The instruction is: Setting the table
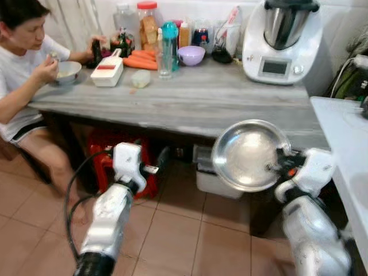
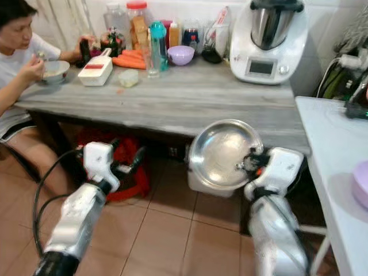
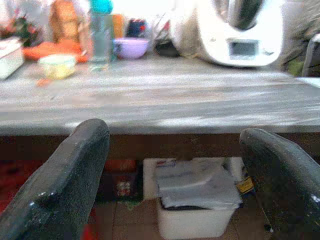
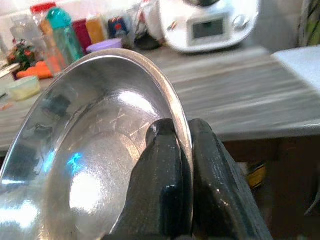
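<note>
A shiny metal plate [image 1: 250,155] is held up on edge in front of the grey counter [image 1: 213,100], its hollow face turned toward the robot, level with the counter's front edge. The right gripper [image 4: 181,150] pinches the plate's rim, its jaws closed on the metal with one finger on each face. The left gripper [image 3: 175,165] hangs lower, before the counter's front, its jaws wide open with nothing between them; beyond its fingers a white bin [image 3: 197,200] sits on the tiled floor [image 1: 184,230] under the counter.

On the counter's far side stand a white kitchen machine [image 1: 280,43], a lilac bowl [image 1: 191,55], a teal-capped bottle [image 1: 169,43], carrots [image 1: 142,60] and a small pale tub [image 1: 141,78]. At the counter's left end a person [image 1: 26,63] in a white shirt sits by a bowl [image 1: 68,71]. A white surface [image 2: 333,167] stands to the robot's right.
</note>
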Robot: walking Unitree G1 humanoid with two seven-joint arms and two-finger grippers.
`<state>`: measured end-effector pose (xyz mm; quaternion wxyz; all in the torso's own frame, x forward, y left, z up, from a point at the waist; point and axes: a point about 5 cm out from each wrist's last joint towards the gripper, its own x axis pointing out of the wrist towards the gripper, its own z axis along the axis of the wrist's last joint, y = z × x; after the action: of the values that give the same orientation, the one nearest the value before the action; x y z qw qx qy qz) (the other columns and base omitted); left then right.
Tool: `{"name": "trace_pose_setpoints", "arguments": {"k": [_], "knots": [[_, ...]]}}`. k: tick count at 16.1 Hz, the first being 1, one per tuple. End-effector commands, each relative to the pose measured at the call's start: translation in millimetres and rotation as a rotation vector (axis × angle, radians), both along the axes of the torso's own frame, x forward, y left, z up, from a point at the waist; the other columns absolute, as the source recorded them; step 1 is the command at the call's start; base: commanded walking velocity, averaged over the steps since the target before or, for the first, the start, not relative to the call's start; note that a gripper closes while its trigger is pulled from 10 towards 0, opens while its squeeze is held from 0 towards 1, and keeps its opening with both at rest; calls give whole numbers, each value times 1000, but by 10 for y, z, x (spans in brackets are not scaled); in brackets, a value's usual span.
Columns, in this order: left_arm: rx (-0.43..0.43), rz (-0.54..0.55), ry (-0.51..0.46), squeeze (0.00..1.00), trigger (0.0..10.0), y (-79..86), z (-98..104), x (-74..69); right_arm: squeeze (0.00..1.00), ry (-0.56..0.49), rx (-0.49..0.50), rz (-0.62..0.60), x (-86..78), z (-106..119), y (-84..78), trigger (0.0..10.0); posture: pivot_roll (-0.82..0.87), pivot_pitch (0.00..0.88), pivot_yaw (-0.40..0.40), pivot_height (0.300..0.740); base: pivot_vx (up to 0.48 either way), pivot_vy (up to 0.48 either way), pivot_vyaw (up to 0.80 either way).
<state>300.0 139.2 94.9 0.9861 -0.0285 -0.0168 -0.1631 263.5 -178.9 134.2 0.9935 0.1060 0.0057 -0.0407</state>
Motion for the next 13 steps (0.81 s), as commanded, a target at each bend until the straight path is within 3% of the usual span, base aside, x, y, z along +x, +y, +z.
{"name": "trace_pose_setpoints", "arguments": {"k": [1, 9, 13], "knots": [[4, -13, -10, 0, 10000, -23, 34, 21, 0, -20, -13, -7, 5, 50, -32, 10000, -92, 0, 11, 740, 390, 0, 0], [3, -29, -13, 0, 10000, -52, 51, 17, 0, -30, -19, -39, 5, 57, -67, 10000, -90, 1, 17, 740, 391, 0, 0], [2, -33, -12, 0, 10000, -62, 52, 19, 0, -34, -18, -40, 16, 59, -64, 10000, -90, 0, 19, 740, 391, 0, -459]]}}
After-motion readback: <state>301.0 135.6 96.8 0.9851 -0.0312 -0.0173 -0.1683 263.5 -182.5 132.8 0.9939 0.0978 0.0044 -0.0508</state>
